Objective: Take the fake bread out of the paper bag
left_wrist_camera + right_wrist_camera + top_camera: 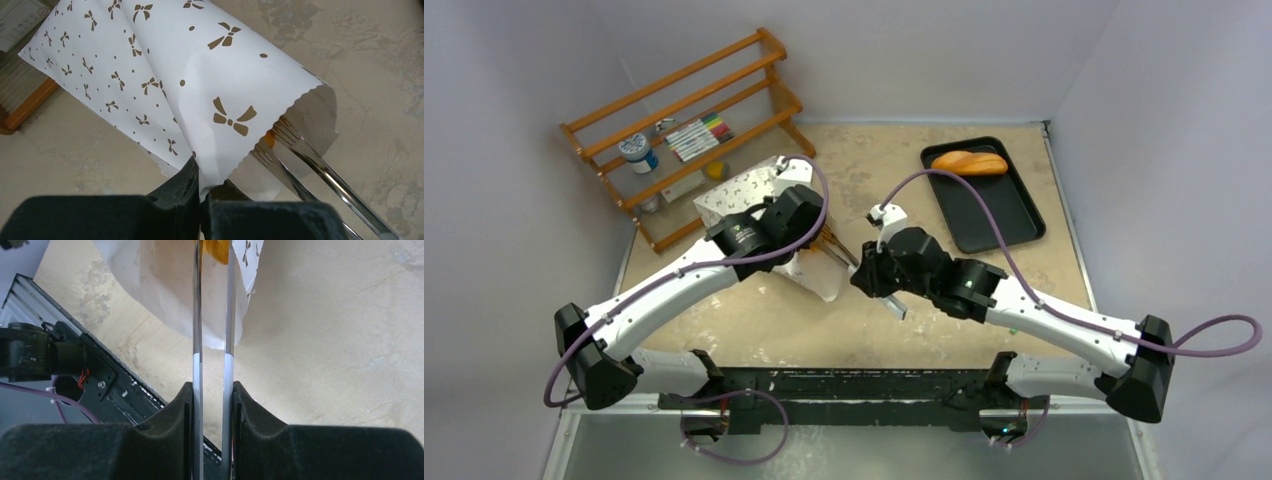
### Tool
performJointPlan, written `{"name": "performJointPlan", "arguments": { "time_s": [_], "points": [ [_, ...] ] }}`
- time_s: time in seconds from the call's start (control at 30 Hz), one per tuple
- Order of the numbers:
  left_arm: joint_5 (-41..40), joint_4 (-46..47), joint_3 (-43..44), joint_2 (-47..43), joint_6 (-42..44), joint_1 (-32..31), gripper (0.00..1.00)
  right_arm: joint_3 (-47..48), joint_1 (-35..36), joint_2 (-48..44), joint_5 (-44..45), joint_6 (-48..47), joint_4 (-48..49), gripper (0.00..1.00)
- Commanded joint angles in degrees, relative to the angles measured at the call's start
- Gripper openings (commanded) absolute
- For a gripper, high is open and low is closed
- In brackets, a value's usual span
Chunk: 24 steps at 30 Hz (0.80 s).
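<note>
Top external: left end effector (812, 228) tight on paper bag (736, 192), right end effector (865, 272) tight on tongs (843, 252) inside.

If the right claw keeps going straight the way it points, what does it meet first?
The paper bag: the tongs in the right claw reach into its open mouth, toward what is probably the fake bread, an orange piece inside. How deep that lies is unclear.

Tips of shiny metal tongs (325, 175) hidden inside off-white patterned paper bag (165, 75), orange piece (212, 250) within mostly covered, cut off by top edge
</note>
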Motion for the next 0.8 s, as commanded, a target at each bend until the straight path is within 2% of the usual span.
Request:
{"name": "performJointPlan", "arguments": {
  "time_s": [0.0, 0.33, 0.53, 0.77],
  "points": [
    [-4.89, 2.45, 4.16, 1.70, -2.45, 0.31, 0.00, -1.34, -0.24, -5.59, 5.41, 2.74, 1.44, 0.00],
    [-5.67, 6.19, 7.67, 6.63, -4.88, 4.30, 0.00, -2.55, -0.26, -13.88, 9.54, 5.57, -5.07, 0.00],
    [-3.40, 9.71, 10.35, 9.88, -6.88, 6.95, 0.00, -1.61, -0.27, -17.37, 11.57, 5.77, -9.61, 0.00],
    [-3.63, 10.89, 17.05, 18.14, -7.97, 7.51, 0.00, -1.80, -0.30, -22.21, 12.21, 6.86, -12.61, 0.00]
  ]
}}
